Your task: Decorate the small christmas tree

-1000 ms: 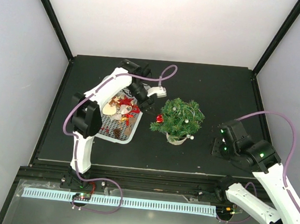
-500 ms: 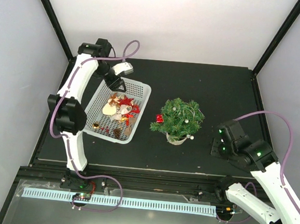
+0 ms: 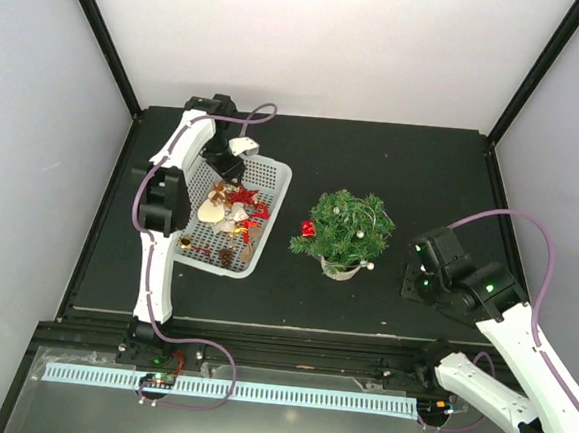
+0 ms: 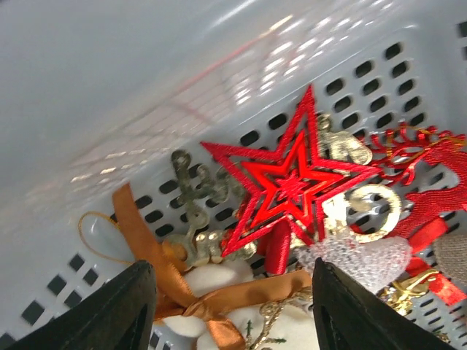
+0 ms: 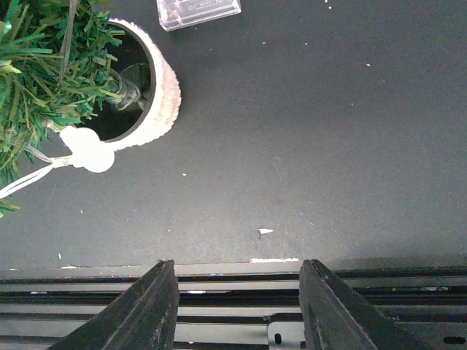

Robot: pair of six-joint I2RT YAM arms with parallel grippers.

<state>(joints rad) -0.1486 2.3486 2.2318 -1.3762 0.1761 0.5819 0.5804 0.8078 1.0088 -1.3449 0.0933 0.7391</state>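
Right wrist view: the right claw hangs open and empty over the worktop's near edge. The small christmas tree stands mid-worktop beside it. Farther back, the left claw gapes open, empty, above a red star inside the white basket.

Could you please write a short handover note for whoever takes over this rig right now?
Left gripper: open, empty, hovering in the white basket above the red star.
Right gripper: open, empty, over the table beside the small christmas tree.
Done: the tree carries a red ornament and a white disc.
Left: pick more from the basket and hang them.
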